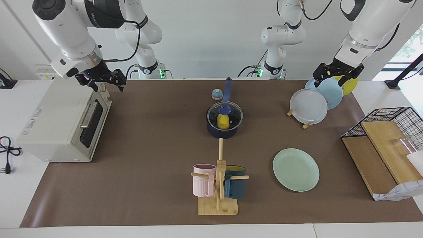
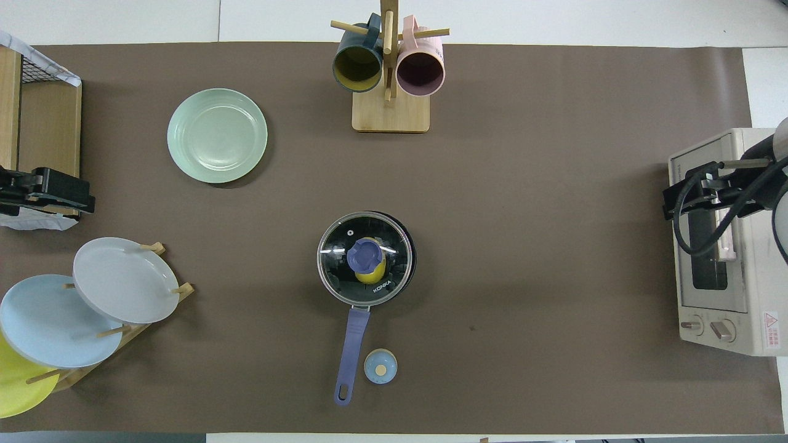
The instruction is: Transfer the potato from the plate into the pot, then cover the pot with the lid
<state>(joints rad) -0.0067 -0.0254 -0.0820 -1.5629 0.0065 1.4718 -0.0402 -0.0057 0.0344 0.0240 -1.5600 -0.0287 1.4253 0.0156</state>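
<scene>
Both grippers, right (image 1: 105, 81) over the toaster oven (image 1: 62, 120) and left (image 1: 337, 74) over the plate rack (image 1: 309, 105), hang open and empty, best kept clear while the lid (image 1: 224, 113) covers the mid-table pot (image 1: 222, 130) holding the potato (image 1: 223, 121).

White wall (image 1: 205, 39); white table (image 1: 13, 198) w/ brown mat (image 1: 148, 148); window (image 1: 409, 43) at edge

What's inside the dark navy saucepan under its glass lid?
Through the round clear glass lid with the blue knob, a bright yellow glossy potato sits inside the dark navy saucepan. The knob covers part of the potato; the saucepan's floor under it is hidden.
</scene>
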